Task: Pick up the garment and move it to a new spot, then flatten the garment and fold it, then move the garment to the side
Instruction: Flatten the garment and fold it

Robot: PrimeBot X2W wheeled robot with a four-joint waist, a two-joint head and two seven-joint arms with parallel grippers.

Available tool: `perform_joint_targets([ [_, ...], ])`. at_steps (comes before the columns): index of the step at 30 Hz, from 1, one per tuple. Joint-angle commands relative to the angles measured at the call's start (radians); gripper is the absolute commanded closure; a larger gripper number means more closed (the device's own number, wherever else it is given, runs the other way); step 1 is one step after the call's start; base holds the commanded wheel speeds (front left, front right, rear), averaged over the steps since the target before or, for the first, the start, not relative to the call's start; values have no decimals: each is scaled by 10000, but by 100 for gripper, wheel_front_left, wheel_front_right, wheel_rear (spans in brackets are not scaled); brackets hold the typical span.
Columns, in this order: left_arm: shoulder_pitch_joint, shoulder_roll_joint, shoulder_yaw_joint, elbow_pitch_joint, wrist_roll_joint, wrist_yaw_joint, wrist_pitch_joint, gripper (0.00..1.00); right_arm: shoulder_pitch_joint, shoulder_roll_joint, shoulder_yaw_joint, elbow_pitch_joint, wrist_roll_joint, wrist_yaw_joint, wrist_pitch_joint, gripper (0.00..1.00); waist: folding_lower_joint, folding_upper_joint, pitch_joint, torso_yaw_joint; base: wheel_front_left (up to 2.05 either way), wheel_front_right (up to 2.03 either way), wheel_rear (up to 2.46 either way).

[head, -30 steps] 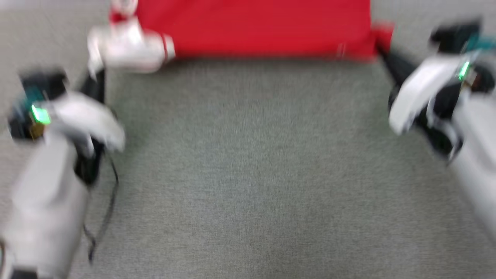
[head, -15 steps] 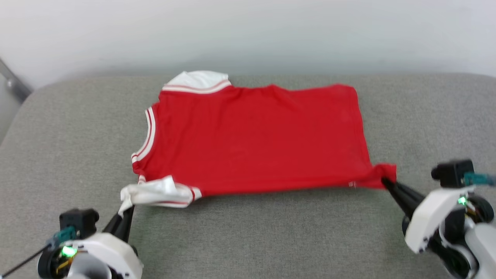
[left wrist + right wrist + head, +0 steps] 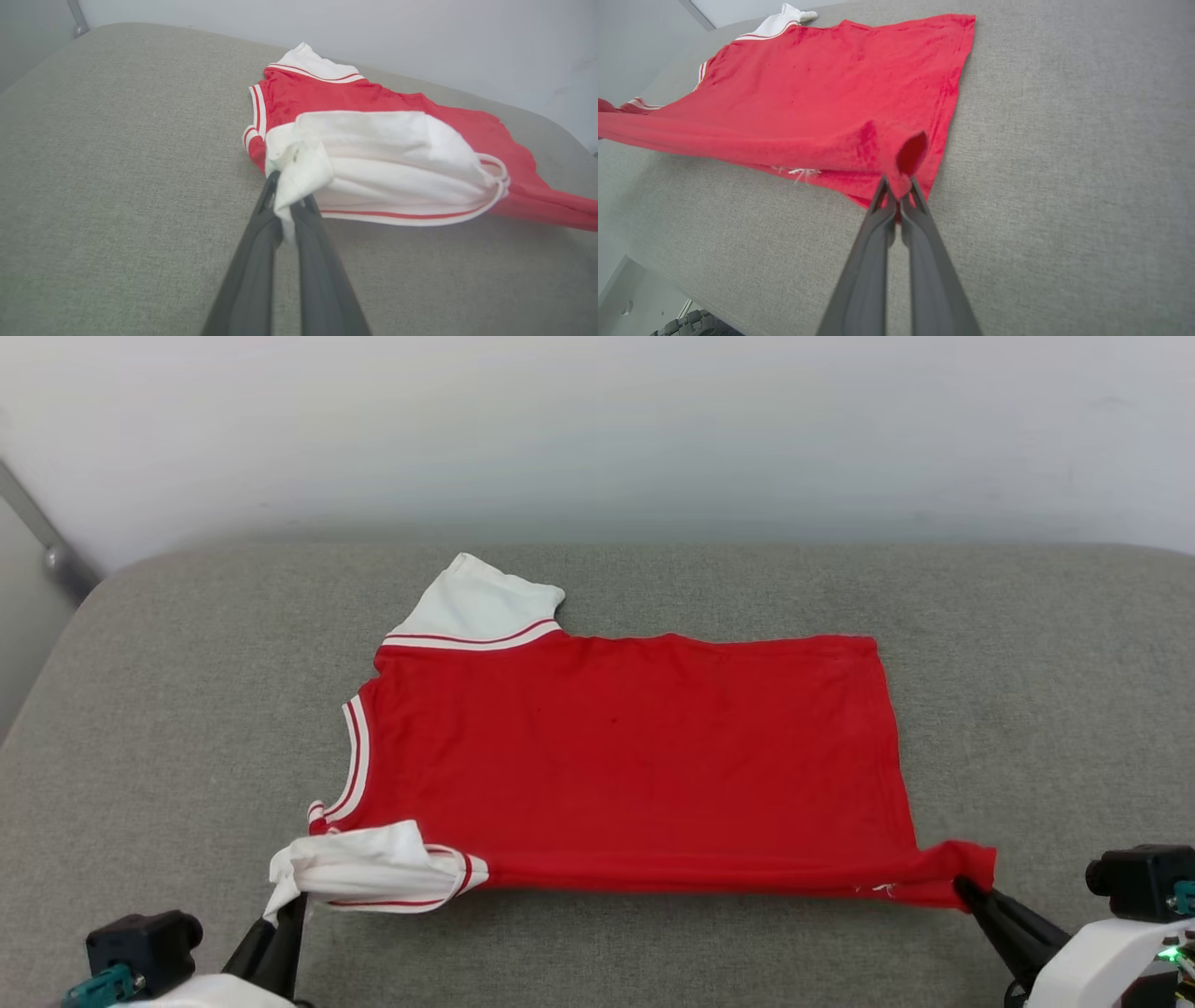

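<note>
Garment, red soft-fabric T-shirt with white short sleeves (image 3: pixel 635 756), lies spread on the grey padded fabric surface (image 3: pixel 168 709).
Your left gripper (image 3: pixel 286 198) has its jaws pinching the near white sleeve (image 3: pixel 383 158), your right gripper (image 3: pixel 899 186) the near red hem corner (image 3: pixel 910 149); flattening looks in hand, so next call: tug it taut, lower, then release.

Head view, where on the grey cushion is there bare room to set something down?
Bare cushion: left of the T-shirt's collar, right of its hem, behind it toward the wall, in front between left gripper and right gripper. Crowded at the near corners, where they pinch white sleeve and hem corner.
</note>
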Motion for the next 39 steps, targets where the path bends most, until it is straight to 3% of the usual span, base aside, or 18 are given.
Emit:
perform_joint_targets([
  [1, -340, -17, 19, -153, -35, 40, 62, 100, 106, 318, -326, -403, -246, -14, 253, 100, 2, -1, 116, 35, 0, 0, 0],
  [5, -1414, -245, -186, 48, 100, -239, 21, 100, -301, 942, -783, -760, -788, -13, 829, 100, 2, -1, 453, 33, 0, 0, 0],
  [12, -3518, -737, -645, 1608, 165, -1033, -100, 100, -1822, 1332, -779, -190, -1320, -11, 1238, 100, 2, -1, 1336, -175, 0, 0, 0],
  [20, -4819, -1065, -755, 3546, -35, -1535, -64, 100, -3513, 1108, -90, 1135, -1297, -10, 1087, 100, 2, -1, 2407, -287, 0, 0, 0],
  [27, -5204, -1298, -830, 4918, -434, -1909, 181, 100, -4314, 880, 497, 2681, -1104, -10, 630, 100, 2, -1, 2623, -141, 0, 0, 0],
  [29, -5345, -1399, -1009, 5223, -545, -2168, 383, 100, -4361, 780, 606, 3013, -1093, -10, 450, 53, 2, -1, 2605, -97, 0, 0, 0],
  [30, -5419, -1457, -1057, 5386, -599, -2264, 442, 70, -4401, 795, 651, 3144, -1021, -10, 356, 0, 2, -1, 2585, -84, 0, 0, 0],
  [31, -5419, -1457, -1057, 5386, -599, -2264, 442, 70, -4401, 795, 651, 3144, -1021, -10, 356, 0, 2, -1, 2585, -84, 0, 0, 0],
  [32, -5493, -1587, -1120, 5702, -729, -2440, 493, 0, -4457, 749, 807, 3306, -978, -10, 79, 0, 2, -1, 2477, -85, 0, 0, 0],
  [39, -5375, -1608, -807, 6184, -883, -2523, -73, 0, -3981, 550, 1092, 3097, -969, -10, -1248, 0, 2, -1, 1768, -137, 0, 0, 0],
])
